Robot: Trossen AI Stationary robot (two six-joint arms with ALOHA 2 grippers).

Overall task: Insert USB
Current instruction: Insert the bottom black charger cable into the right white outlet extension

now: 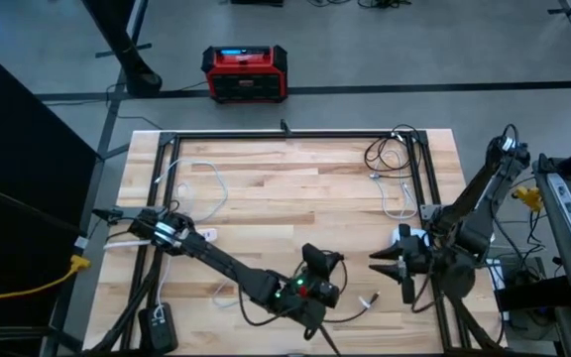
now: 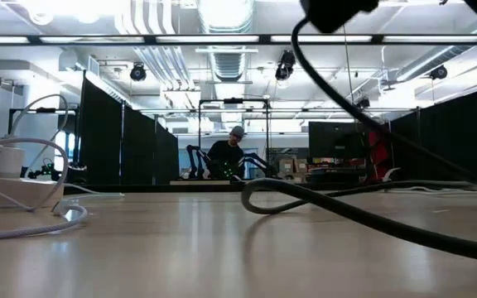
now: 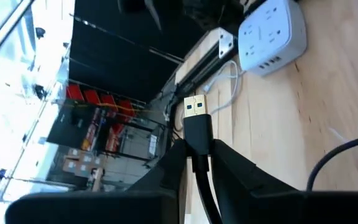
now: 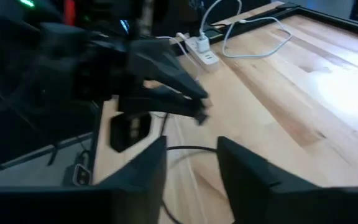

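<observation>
A black USB plug (image 3: 197,121) with a gold metal tip sits in my left gripper (image 3: 197,152), which is shut on it above the near middle of the table (image 1: 320,266). A white power strip (image 3: 272,31) with outlets and USB ports lies on the wood ahead of the plug, near the table's right side (image 1: 404,238). My right gripper (image 4: 191,168) stands open and empty beside that strip (image 1: 385,263), facing my left gripper (image 4: 191,109). My left gripper pinches the plug's black housing (image 3: 199,140) between its two fingers. The gold tip (image 3: 194,107) sticks out past the fingertips toward the table's right side. The fingers lie along the plug, about level. The plug is lifted clear of the table, and its black cable (image 3: 207,199) runs back between the fingers.
A black cable (image 2: 346,207) loops over the near table. White cables (image 1: 201,178) and a second white strip (image 4: 201,46) lie at the left, more cables (image 1: 395,159) at the far right. A black frame (image 1: 285,137) edges the table. A person (image 2: 226,157) sits in the room behind.
</observation>
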